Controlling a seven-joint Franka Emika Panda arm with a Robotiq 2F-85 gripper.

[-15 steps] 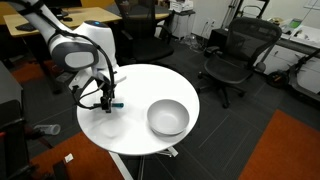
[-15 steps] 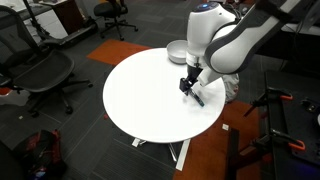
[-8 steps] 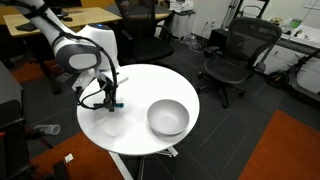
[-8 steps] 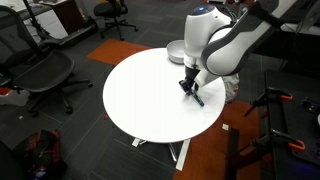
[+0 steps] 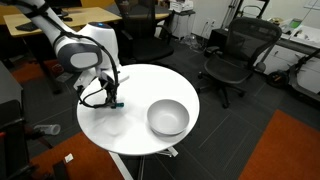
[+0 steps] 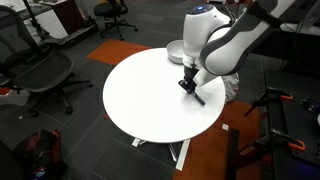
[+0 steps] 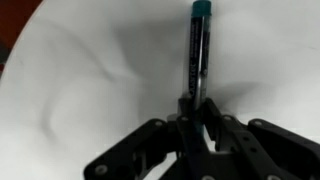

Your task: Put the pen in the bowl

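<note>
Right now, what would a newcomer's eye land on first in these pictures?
The tool stands out first, shut on the dark pen, whose blue end sticks out ahead in the wrist view. Next comes the plain white bowl, empty, on the round white table, apart from the tool.
</note>
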